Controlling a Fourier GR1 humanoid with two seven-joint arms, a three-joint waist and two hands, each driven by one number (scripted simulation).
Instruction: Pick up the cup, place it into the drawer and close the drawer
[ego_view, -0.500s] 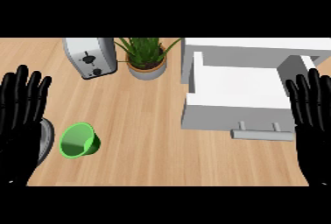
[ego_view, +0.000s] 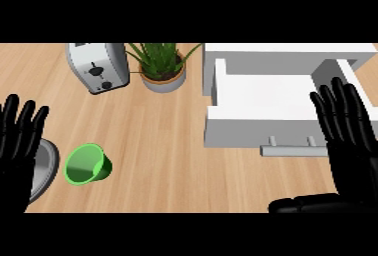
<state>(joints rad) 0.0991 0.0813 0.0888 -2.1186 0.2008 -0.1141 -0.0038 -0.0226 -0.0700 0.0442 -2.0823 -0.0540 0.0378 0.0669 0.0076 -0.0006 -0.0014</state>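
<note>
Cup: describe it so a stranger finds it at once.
Start at the wooden counter's left side, toward the robot from the toaster. Beside the left hand and a grey dish sits the cup. It alone is bright green and open-mouthed.

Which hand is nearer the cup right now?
The left hand, just left of the green cup; the right hand sits far across the counter by the open drawer.

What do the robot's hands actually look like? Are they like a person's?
The left hand and the right hand are plain black all over and shaped much like a person's, with long slim fingers. Faint lines cross the right hand's fingers. No cables, markings or sleeves show.
</note>
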